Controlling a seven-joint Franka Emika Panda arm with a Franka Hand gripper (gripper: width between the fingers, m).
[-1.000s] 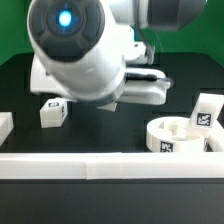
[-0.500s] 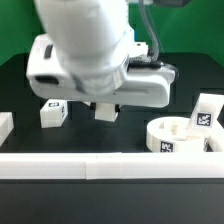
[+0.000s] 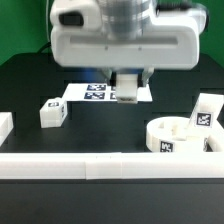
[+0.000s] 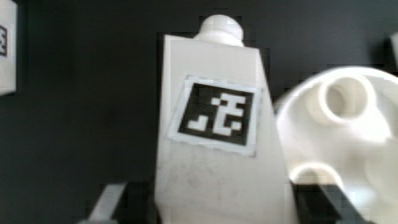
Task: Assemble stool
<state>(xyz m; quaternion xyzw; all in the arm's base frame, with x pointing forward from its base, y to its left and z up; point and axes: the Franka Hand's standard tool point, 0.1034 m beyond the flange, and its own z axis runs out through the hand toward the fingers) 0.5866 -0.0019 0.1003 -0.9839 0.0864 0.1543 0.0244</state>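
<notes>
My gripper (image 3: 128,84) is shut on a white blocky stool leg (image 3: 127,88) and holds it above the table, in front of the marker board (image 3: 95,93). In the wrist view the leg (image 4: 214,110) stands between the gripper (image 4: 217,202) fingers (image 4: 114,200), its tag facing the camera and its peg pointing away. The round seat (image 3: 178,136) lies at the exterior view's right, sockets up; it also shows beside the leg in the wrist view (image 4: 349,110). A second leg (image 3: 53,112) lies at the left, and a third (image 3: 207,112) stands in the seat.
A long white border rail (image 3: 110,166) runs along the front. A white block (image 3: 4,124) sits at the exterior view's left edge. A tagged white part (image 4: 7,50) shows at the edge of the wrist view.
The arm has swung up and toward the exterior view's right, turning the wrist, with the leg carried along. The other parts have not moved.
</notes>
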